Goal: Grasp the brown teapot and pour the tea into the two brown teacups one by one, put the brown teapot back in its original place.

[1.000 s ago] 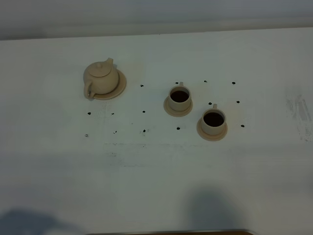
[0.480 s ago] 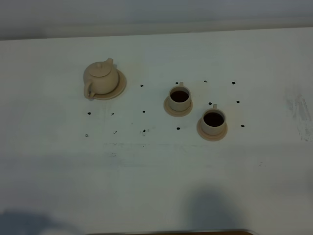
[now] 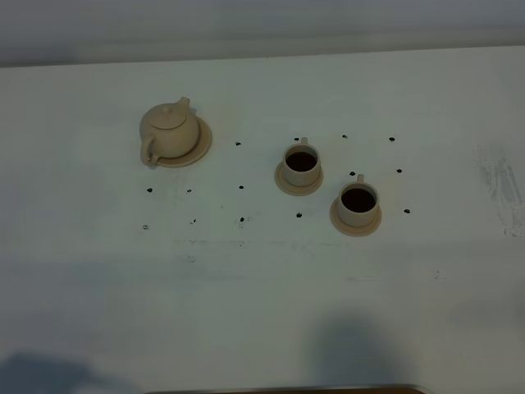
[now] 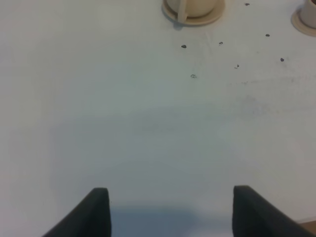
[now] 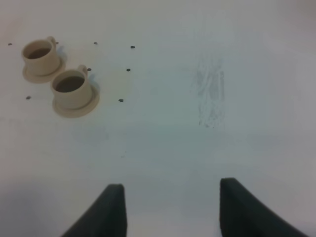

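Note:
The brown teapot (image 3: 170,131) stands upright on its wide saucer, the original place (image 3: 202,144), at the table's back left; its base and handle also show in the left wrist view as the teapot (image 4: 193,7). The two brown teacups (image 3: 301,162) (image 3: 358,201) sit on their small saucers right of the middle, both dark inside. The right wrist view shows the same cups (image 5: 39,55) (image 5: 73,87). My left gripper (image 4: 171,197) is open over bare table, well short of the teapot. My right gripper (image 5: 171,190) is open too, away from the cups. Neither gripper appears in the high view.
Small dark dots (image 3: 241,186) are scattered on the white table around the teapot and cups. A grey scuff (image 3: 500,185) marks the table at the right. A brownish edge (image 3: 328,389) runs along the table's near side.

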Controlling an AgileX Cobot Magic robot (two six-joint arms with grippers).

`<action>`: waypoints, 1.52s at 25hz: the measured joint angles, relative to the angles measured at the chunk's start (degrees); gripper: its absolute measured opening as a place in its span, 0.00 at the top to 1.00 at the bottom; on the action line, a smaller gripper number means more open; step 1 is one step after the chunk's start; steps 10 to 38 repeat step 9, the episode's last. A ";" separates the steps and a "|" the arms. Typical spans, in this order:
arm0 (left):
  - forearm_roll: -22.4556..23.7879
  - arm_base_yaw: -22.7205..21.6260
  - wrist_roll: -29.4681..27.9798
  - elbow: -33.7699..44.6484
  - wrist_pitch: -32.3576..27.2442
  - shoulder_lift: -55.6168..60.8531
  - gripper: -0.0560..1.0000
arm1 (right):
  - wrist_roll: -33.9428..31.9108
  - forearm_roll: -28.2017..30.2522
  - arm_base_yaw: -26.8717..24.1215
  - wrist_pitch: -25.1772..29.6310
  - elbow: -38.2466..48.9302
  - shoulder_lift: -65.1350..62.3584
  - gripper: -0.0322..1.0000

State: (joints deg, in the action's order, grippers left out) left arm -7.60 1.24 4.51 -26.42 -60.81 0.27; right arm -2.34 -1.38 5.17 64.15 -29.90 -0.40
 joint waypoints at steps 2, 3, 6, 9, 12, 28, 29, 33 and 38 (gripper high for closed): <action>0.00 0.00 0.00 0.00 0.00 0.00 0.46 | 0.00 0.00 0.00 0.00 0.00 0.00 0.54; 0.00 0.00 0.00 0.00 0.00 0.00 0.46 | 0.00 0.00 0.00 0.00 0.00 0.00 0.54; 0.00 0.00 0.00 0.00 0.00 0.00 0.46 | 0.00 0.00 0.00 0.00 0.00 0.00 0.54; 0.00 0.00 0.00 0.00 0.00 0.00 0.46 | 0.00 0.00 0.00 0.00 0.00 0.00 0.54; 0.00 0.00 0.00 0.00 0.00 0.00 0.46 | 0.00 0.00 0.00 0.00 0.00 0.00 0.54; 0.00 0.00 0.00 0.00 0.00 0.00 0.46 | 0.00 0.00 0.00 0.00 0.00 0.00 0.54; 0.00 0.00 0.00 0.00 0.00 0.00 0.46 | 0.00 0.00 0.00 0.00 0.00 0.00 0.54; 0.00 0.00 0.00 0.00 0.00 0.00 0.46 | 0.00 0.00 0.00 0.00 0.00 0.00 0.54; 0.00 0.00 0.00 0.00 0.00 0.00 0.46 | 0.00 0.00 0.00 0.00 0.00 0.00 0.54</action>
